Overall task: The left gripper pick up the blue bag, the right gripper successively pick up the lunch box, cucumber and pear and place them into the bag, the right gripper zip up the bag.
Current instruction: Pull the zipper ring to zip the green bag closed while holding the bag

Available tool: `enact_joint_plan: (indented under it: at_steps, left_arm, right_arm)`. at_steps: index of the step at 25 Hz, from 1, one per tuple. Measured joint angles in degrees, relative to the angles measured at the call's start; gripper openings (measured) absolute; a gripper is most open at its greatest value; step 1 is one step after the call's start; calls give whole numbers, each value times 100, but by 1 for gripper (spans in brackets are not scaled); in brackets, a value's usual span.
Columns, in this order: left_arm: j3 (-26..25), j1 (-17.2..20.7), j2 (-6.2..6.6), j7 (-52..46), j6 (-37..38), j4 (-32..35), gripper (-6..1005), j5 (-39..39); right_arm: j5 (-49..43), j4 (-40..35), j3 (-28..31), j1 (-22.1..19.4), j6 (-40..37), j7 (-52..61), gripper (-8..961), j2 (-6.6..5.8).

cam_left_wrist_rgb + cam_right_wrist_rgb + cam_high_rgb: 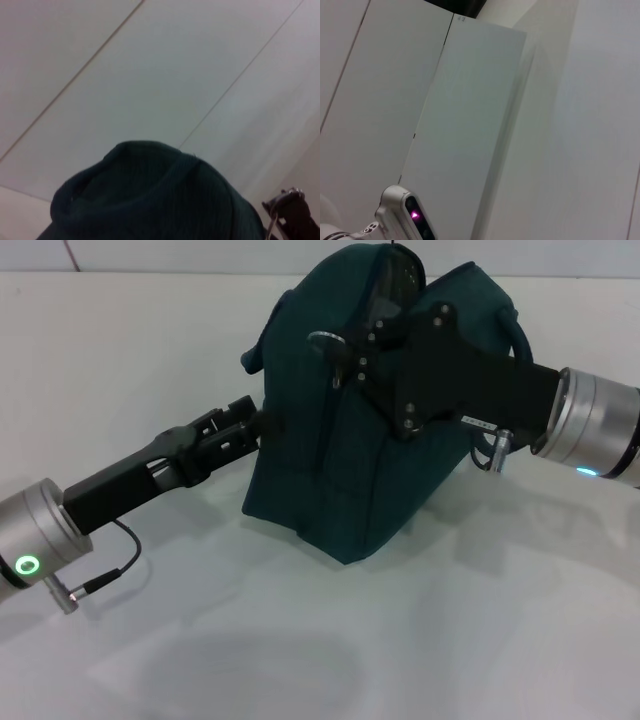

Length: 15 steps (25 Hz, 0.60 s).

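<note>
Head view: blue bag (350,470) standing on the white counter (250,660), dark teal in colour, its top rising toward the far edge. Left tool (262,423) pressed against the bag's near-left side wall, apparently clenched on a pinch of fabric there, though the fingertips merge with the cloth. Right tool (345,360) laid across the bag's upper front, reaching up to the top seam where the zip runs; fingers hard to pick out against the dark fabric, but clenched. No lunch box, cucumber or pear anywhere on the counter around the bag, so probably already inside. Judged step: the last one, zipping up.

Left wrist view: rounded hump of the bag (150,195) filling the lower part, seen from close against it; a bit of metal hardware (285,200) beside the bag, too partial to name. Nothing of the left tool's own fingers.

Right wrist view: only pale wall panels and a grey device with a pink light (407,215), away from the bag. No bag, no zip, no fingers.

Next move, as a judgement: needs a firm hold on the zip pull and a steady draw along the top seam, with the left tool bracing the bag against the pull.
</note>
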Motion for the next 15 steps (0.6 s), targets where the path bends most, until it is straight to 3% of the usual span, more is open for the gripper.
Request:
enact_joint_plan:
  at_steps: [15]
  left_arm:
    - [-12, -142, -24, 399, -145, -36, 798, -107]
  right_arm:
    - [11, -15, -78, -128, -51, 34, 11, 0]
